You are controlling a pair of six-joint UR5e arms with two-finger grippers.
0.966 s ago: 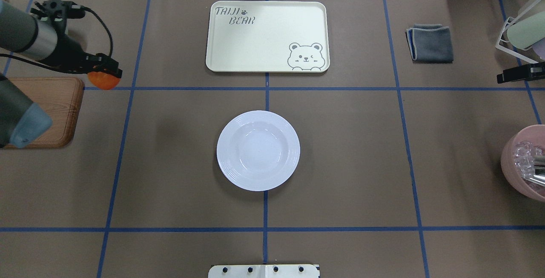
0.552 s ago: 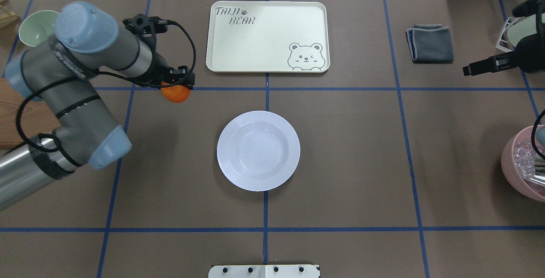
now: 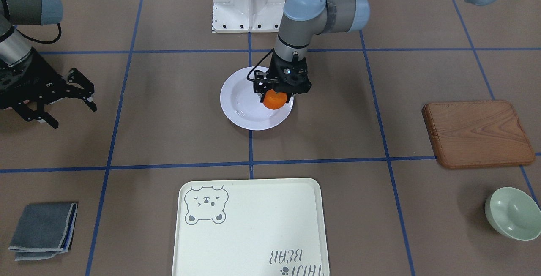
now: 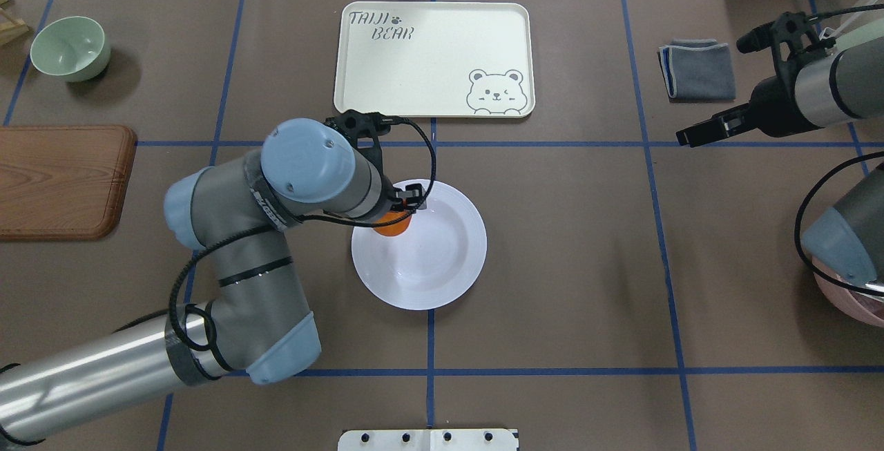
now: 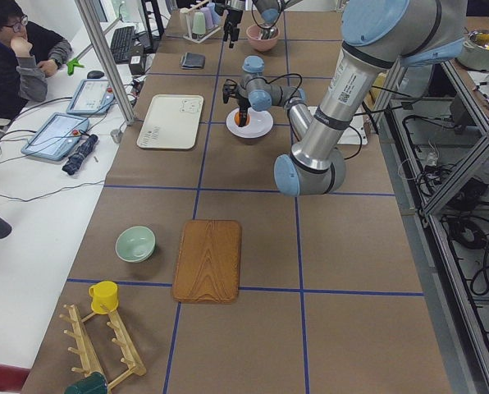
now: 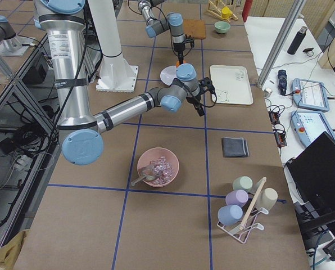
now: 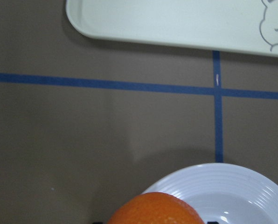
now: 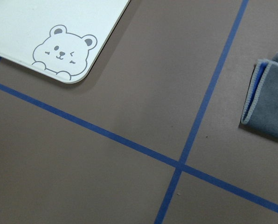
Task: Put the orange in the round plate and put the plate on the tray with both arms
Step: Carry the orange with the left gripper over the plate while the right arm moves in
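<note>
The orange (image 3: pixel 274 100) is held just above the round white plate (image 3: pixel 243 113), over the part of its rim nearest my left arm. My left gripper (image 3: pixel 275 95) is shut on the orange and points straight down. From overhead the orange (image 4: pixel 391 225) peeks out under the left wrist at the plate's (image 4: pixel 442 257) upper-left rim. The left wrist view shows the orange (image 7: pixel 155 210), the plate (image 7: pixel 232 191) and the tray (image 7: pixel 176 23). The cream bear tray (image 4: pixel 428 57) lies beyond the plate. My right gripper (image 3: pixel 74 116) hovers open and holds nothing, far to the plate's right (image 4: pixel 694 135).
A wooden board (image 4: pixel 62 181) and a pale green bowl (image 4: pixel 69 47) sit at the left. A folded grey cloth (image 4: pixel 697 70) lies at the far right. A pink bowl (image 6: pixel 158 167) and a cup rack (image 6: pixel 243 205) stand by my right arm.
My left arm has carried the orange rightward from near the wooden board to above the plate's rim. My right arm has swung in from the right edge.
</note>
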